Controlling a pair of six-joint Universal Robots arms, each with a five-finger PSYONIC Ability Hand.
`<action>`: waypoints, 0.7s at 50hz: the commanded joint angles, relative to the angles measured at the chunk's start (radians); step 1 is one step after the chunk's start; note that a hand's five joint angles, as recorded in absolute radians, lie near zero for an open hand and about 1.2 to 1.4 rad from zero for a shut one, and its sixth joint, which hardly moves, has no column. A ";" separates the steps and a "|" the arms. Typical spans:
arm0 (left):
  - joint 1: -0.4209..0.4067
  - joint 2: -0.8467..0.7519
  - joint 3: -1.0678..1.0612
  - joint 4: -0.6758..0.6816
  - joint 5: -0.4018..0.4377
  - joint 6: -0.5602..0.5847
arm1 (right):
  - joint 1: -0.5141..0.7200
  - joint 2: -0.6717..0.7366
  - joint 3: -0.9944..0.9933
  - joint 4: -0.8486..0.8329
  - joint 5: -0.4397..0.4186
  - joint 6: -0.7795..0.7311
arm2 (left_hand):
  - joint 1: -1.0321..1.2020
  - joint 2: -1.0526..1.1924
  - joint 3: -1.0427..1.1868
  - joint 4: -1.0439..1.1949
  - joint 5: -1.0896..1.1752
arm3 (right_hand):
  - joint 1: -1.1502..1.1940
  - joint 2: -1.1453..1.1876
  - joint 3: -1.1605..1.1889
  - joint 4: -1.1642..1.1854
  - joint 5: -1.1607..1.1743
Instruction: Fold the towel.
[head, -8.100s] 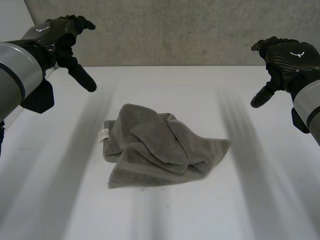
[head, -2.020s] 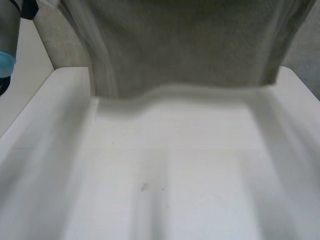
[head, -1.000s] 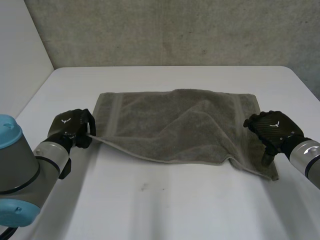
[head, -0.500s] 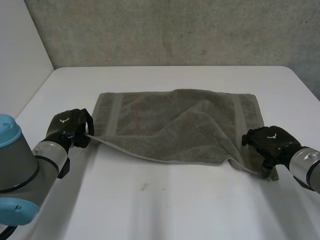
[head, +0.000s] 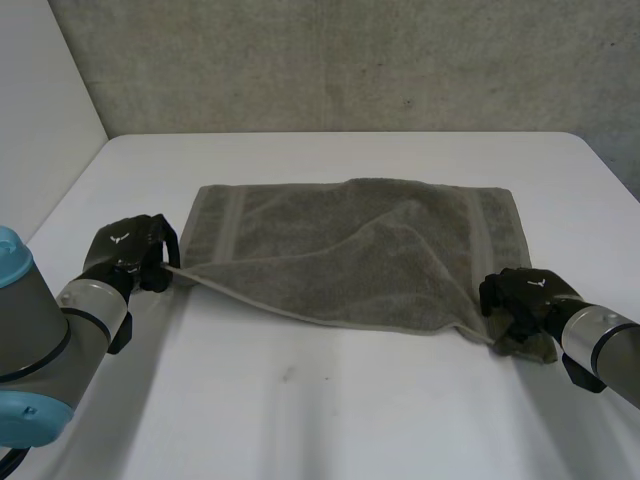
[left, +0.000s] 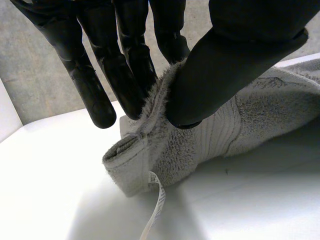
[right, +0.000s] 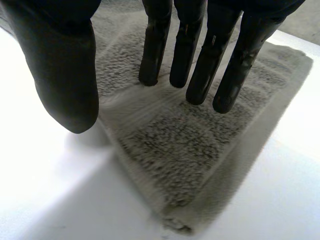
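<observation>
grey towel (head: 340, 250), white table (head: 330, 420), white tag (left: 157, 205)

A white table (head: 330, 420) with rounded far corners spreads across the foreground. Its top is smooth and matte, with two small dark specks (head: 288, 374) near the front middle. Behind it stands a rough grey wall (head: 300, 60) — concrete by its look — bearing a tiny dark spot (head: 407, 102). A plain white wall (head: 40, 110) runs along the table's left side.
</observation>
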 joint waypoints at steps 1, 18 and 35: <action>0.007 0.002 0.000 0.000 0.000 0.000 | -0.002 0.006 -0.011 -0.044 0.054 -0.014 | 0.198 0.178 0.178 0.177 0.188 | 0.085 0.093 0.087 0.088 0.082; 0.018 0.003 -0.001 0.000 0.000 0.000 | -0.014 0.006 -0.043 0.121 0.037 -0.094 | 0.198 0.178 0.178 0.177 0.188 | -0.091 -0.084 -0.089 -0.088 -0.094; 0.018 0.002 0.000 0.000 0.000 0.000 | -0.016 0.029 -0.047 0.085 0.041 -0.100 | 0.198 0.178 0.178 0.177 0.188 | 0.105 0.113 0.107 0.108 0.102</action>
